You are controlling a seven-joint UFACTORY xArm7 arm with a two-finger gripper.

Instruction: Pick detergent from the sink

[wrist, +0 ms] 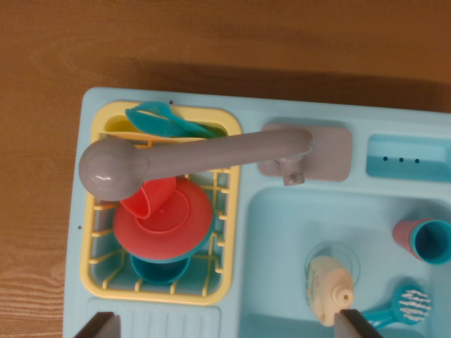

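Our hand [225, 325] only pokes in at the bottom edge of the wrist view: two dark fingertips [99, 325], spread wide apart with nothing between them, so it's open and empty. The fingertip on the wrist view's right shows right beside the detergent bottle [327, 290], but it's well above it, not touching it. That cream-coloured bottle stands upright in the sink [282, 232], over the round drain, cap pointing up. Just to the wrist view's right of it we've got a teal dish brush [407, 305] with white bristles, and above that a cup [424, 239], pink outside and teal inside, standing upright. Over on the wrist view's left there's a yellow drying rack [161, 211] holding a red plate [163, 227] with a red cup [149, 197] on it, a teal bowl [161, 269] underneath and more teal dishes [169, 121] at the back. A grey tap [190, 159] swings out over the rack. The whole light-blue toy unit sits on a wooden worktop [225, 35].
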